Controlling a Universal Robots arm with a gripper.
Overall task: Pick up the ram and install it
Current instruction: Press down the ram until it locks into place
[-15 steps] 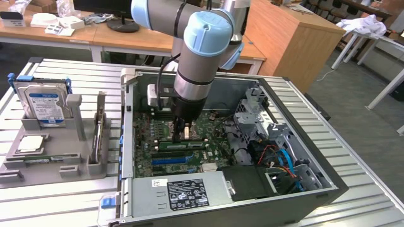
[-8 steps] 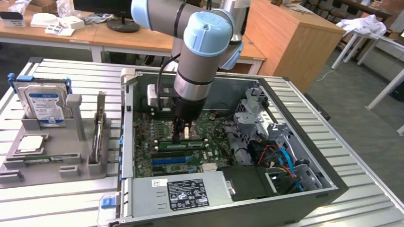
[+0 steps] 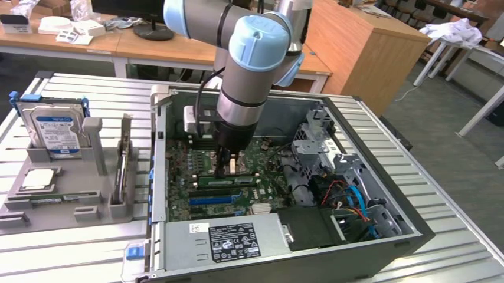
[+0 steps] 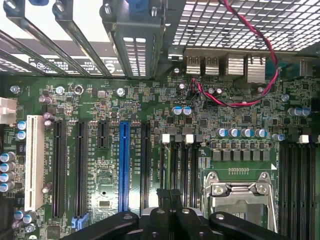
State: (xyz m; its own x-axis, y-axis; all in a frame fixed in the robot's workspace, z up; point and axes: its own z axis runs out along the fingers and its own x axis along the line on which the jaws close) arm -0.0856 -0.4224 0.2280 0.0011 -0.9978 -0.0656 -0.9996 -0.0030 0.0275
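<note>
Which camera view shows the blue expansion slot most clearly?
The wrist view: the blue expansion slot runs nearly its whole length among black slots, unobstructed. In the exterior view it appears as a short blue strip on the motherboard, below the shut gripper.

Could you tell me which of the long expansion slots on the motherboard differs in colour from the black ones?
Two do: the blue expansion slot stands in the middle of the row between black slots, and a white slot stands at the row's end.

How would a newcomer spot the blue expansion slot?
Look inside the open computer case at the green motherboard. Among its long parallel sockets, only the blue slot is coloured: black slots flank it, a white slot sits further off.
</note>
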